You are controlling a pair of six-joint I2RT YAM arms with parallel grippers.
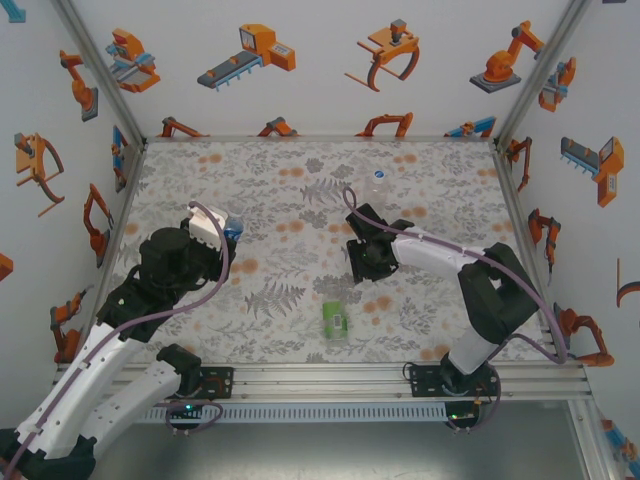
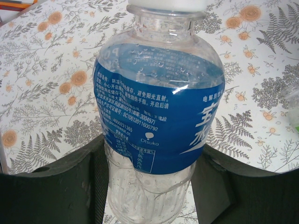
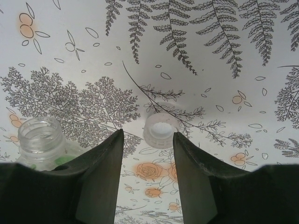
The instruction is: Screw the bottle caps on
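Note:
My left gripper (image 2: 149, 186) is shut on the lower body of the blue-label bottle (image 2: 159, 116), which carries a white cap (image 2: 166, 4) on its neck. From above, that gripper (image 1: 218, 234) and the bottle (image 1: 233, 228) are at the table's left. My right gripper (image 3: 148, 136) stands open, pointing down at the table. A loose white bottle cap (image 3: 160, 129) lies open side up between its fingertips, touching neither. The uncapped neck of the green-label bottle (image 3: 41, 140) is just left of the left finger. From above, this bottle (image 1: 335, 318) is near the right gripper (image 1: 358, 266).
A plain clear bottle (image 1: 378, 180) stands at the back of the floral table (image 1: 270, 180), behind the right arm. Printed walls close off the left, back and right. An aluminium rail (image 1: 330, 378) runs along the near edge.

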